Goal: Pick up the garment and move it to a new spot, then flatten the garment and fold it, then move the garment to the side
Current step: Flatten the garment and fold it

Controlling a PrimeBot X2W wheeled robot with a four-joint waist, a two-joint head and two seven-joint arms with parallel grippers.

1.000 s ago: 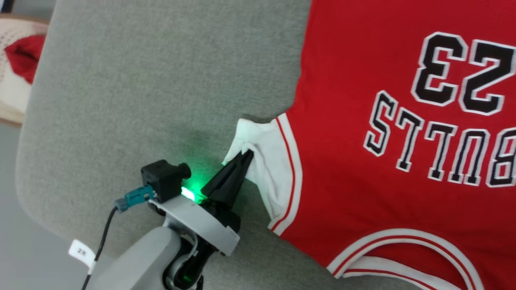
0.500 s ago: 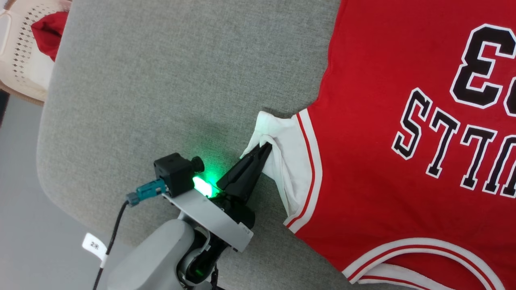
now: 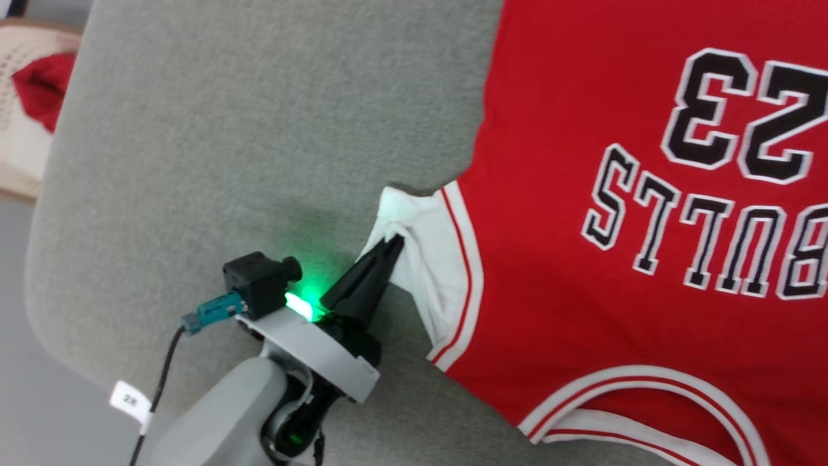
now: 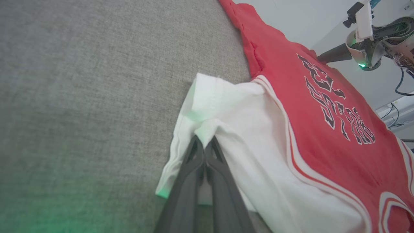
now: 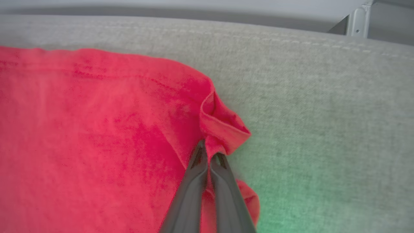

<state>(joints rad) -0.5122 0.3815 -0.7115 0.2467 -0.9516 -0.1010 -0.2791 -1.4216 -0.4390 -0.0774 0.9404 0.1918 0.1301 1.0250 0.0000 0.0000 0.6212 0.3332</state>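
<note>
The garment, a red jersey with white sleeve ends and black-and-white lettering, lies spread on a grey cushioned surface. My left gripper is shut on the bunched white sleeve end; the fingertips pinch a fold of that cloth. My right gripper is shut on a raised fold at a red corner of the garment. The left wrist view also shows the right gripper at the jersey's far edge.
A small red cloth bunch sits in a pale perforated basket at the upper left, off the cushion. Bare grey cushion lies left of the jersey. The cushion's rounded edge and grey floor are at lower left.
The head camera swung left and back, so the picture shifted and then returned. My left gripper stays shut on the white sleeve end; the jersey has not visibly moved.
</note>
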